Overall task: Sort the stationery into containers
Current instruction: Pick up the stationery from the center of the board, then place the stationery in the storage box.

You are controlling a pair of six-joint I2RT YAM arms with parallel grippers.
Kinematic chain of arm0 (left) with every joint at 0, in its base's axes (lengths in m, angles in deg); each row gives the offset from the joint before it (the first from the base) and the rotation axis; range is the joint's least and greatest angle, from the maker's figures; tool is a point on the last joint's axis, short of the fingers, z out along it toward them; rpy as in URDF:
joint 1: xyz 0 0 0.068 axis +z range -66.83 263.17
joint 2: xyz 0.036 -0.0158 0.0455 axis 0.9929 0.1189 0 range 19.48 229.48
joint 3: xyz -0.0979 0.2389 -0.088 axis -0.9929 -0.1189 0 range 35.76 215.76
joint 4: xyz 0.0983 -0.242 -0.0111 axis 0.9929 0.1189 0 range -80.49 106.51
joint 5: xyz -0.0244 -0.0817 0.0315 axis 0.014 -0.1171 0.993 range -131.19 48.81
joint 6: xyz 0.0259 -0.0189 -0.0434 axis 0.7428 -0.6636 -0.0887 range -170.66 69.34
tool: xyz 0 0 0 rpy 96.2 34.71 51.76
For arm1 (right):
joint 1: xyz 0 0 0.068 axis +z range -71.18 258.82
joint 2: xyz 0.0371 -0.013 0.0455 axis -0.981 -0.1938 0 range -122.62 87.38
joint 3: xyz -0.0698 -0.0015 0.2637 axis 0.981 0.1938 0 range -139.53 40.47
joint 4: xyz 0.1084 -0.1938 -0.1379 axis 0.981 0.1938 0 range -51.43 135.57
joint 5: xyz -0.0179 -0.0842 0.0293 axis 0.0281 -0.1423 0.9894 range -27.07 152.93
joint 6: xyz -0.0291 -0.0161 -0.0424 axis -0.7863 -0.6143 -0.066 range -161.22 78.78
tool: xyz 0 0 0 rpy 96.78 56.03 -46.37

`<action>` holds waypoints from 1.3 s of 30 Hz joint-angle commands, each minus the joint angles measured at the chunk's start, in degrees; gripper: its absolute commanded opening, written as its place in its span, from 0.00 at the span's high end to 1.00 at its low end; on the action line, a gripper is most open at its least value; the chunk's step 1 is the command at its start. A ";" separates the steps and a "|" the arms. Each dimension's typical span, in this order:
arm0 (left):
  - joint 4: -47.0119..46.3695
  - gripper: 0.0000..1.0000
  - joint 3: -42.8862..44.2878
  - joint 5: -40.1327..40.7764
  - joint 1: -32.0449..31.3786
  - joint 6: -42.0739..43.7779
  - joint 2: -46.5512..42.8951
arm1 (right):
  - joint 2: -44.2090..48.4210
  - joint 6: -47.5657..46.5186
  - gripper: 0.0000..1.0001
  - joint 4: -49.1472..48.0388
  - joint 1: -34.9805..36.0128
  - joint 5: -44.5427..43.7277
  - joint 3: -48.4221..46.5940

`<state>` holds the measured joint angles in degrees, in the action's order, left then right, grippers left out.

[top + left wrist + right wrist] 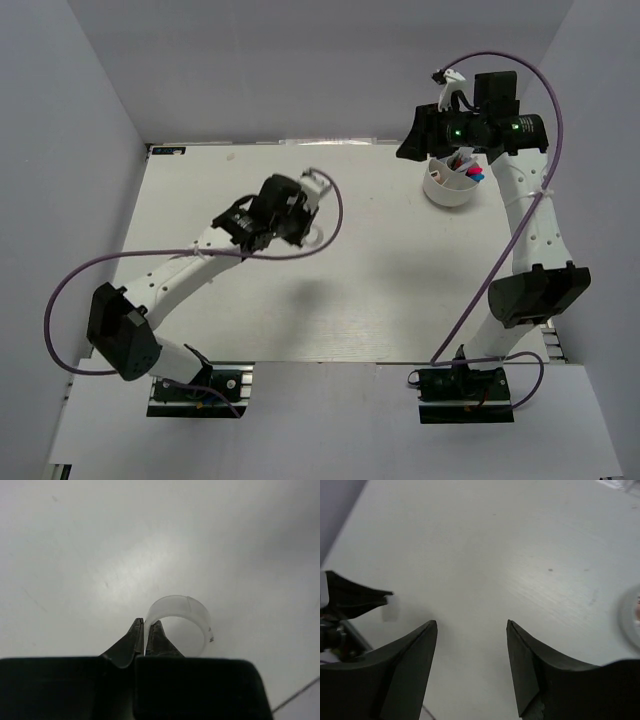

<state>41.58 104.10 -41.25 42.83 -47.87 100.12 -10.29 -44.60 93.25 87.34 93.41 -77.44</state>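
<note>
Tape ring (175, 607) lies on the white table (75, 555), left of centre, well apart from the dish (450, 192). Left gripper (146, 626) pinches the ring's near wall, one finger inside, one outside. It looks light and thin and may flex, so a gentle wall grip suits it. Right gripper (472, 627) hangs spread, empty.

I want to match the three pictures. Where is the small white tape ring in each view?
Top external: tape ring left of centre, at the left claw tip.
Left wrist: tape ring at lower centre, near wall pinched by the shut claw.
Right wrist: probably the pale blur near the left edge.
Shared landmark: the dark left claw, at the ring in every view.
</note>
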 commanded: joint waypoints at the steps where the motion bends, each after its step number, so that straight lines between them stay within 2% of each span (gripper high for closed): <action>1: 0.79 1.00 9.78 10.86 0.26 -15.69 3.98 | 0.20 11.70 0.37 -6.15 0.36 12.57 3.56; 3: 0.97 1.00 13.21 9.38 0.26 -19.29 4.35 | 0.11 14.44 0.37 -10.00 0.97 18.09 5.66; 5: 0.97 1.00 14.63 7.36 0.26 -22.19 4.44 | 0.46 16.38 0.36 -11.69 1.86 19.44 6.28; 7: 2.37 1.00 18.21 6.21 0.26 -23.17 5.14 | 0.98 16.47 0.36 -11.96 3.88 19.62 6.90; 10: 1.77 1.00 21.04 10.49 0.26 -23.88 6.28 | 2.65 17.17 0.35 -12.05 6.07 18.13 11.18; 13: 0.97 1.00 23.41 11.04 0.26 -23.62 7.51 | 3.54 17.97 0.34 -12.48 8.44 17.42 14.19; 21: -0.34 1.00 23.51 7.97 0.26 -23.35 8.31 | 0.38 18.58 0.30 -12.58 13.63 13.82 13.32; 27: -0.79 1.00 22.54 7.70 0.26 -23.18 7.86 | -1.74 18.67 0.27 -13.01 15.57 13.56 10.33; 34: -0.87 1.00 23.33 6.03 0.26 -23.53 7.86 | -4.46 18.58 0.25 -12.05 16.45 8.46 8.66; 35: -1.13 0.99 23.25 5.94 0.26 -23.53 8.04 | -5.33 18.67 0.26 -12.22 16.53 8.72 8.14; 37: -1.22 0.99 23.25 6.12 0.26 -23.44 8.21 | -6.65 18.67 0.34 -12.57 16.62 9.33 6.82; 38: -1.31 0.99 23.25 6.47 0.26 -23.27 8.39 | -7.01 18.67 0.40 -12.58 16.88 9.42 6.64; 39: -1.14 0.99 23.51 7.51 0.26 -23.18 8.65 | -7.36 18.67 0.52 -12.84 16.89 9.51 6.29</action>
<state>41.41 125.95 -34.25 43.10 -70.69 109.28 -16.71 -26.54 81.82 103.77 103.16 -68.06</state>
